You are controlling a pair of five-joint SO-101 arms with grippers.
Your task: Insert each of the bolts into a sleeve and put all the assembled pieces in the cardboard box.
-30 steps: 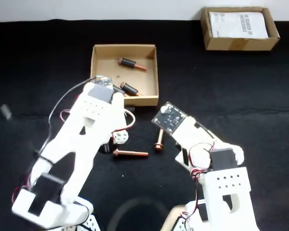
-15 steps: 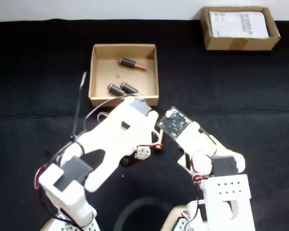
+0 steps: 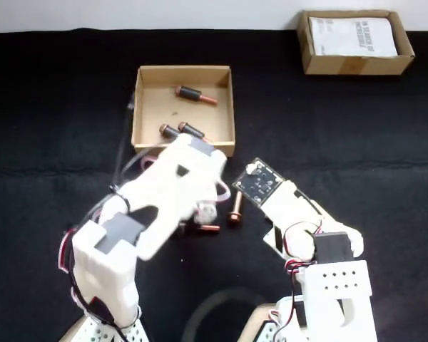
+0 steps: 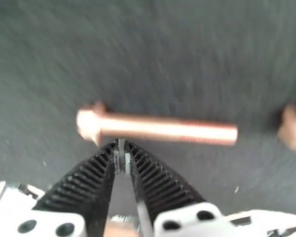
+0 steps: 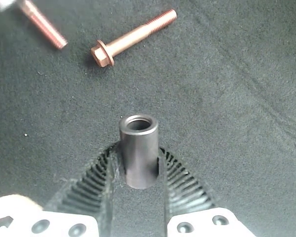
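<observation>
left wrist view: what has the left claw [image 4: 121, 150] got?
nothing. its black ribbed jaws are pressed together, tips just beside a copper bolt [image 4: 158, 127] lying flat on the dark, felt-like worktop [image 4: 187, 49].
and the right claw [image 5: 138, 154]?
clamped on a sleeve [image 5: 139, 143], a dull grey hollow cylinder standing upright between the jaws, its round bore showing.
any other bolts?
a second bolt [image 5: 133, 38], with a flanged hex head and threaded shank, lies on the worktop near the sleeve but apart from it.
the cardboard box [image 3: 146, 78]?
square and open, beyond both arms. three assembled pieces [image 3: 195, 94] lie inside, dark tubes with copper ends poking out.
</observation>
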